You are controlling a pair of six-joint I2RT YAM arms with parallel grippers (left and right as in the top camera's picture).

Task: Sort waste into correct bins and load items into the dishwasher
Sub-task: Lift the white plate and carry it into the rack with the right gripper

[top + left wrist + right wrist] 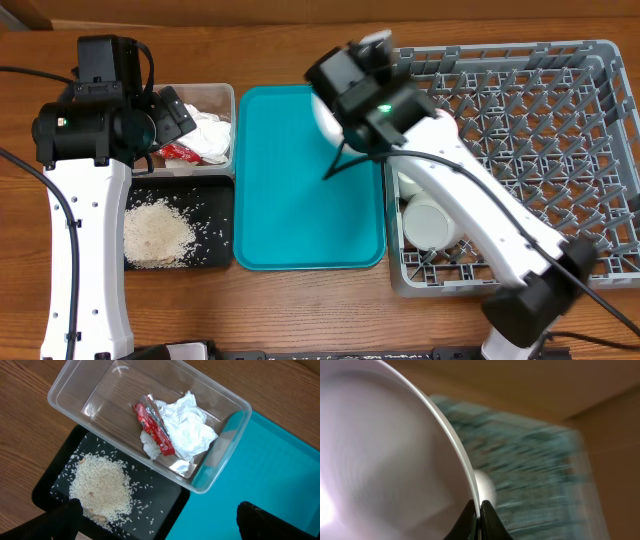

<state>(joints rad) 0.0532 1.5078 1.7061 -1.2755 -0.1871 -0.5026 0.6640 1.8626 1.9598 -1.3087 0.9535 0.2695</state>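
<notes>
My right gripper is shut on the rim of the pale pink plate, held on edge above the teal tray's far right part. From overhead only a pale sliver of the plate shows beside the arm. The grey dish rack holds a whitish bowl at its front left. My left gripper is open and empty above the clear tub; the black tray holds the rice. The clear tub holds the tissue and the red wrapper. No chopsticks show.
The flat teal tray lies between the bins and the rack, bare where visible. The clear tub stands behind the black tray at the left. The right wrist view is motion-blurred, with the rack behind the plate.
</notes>
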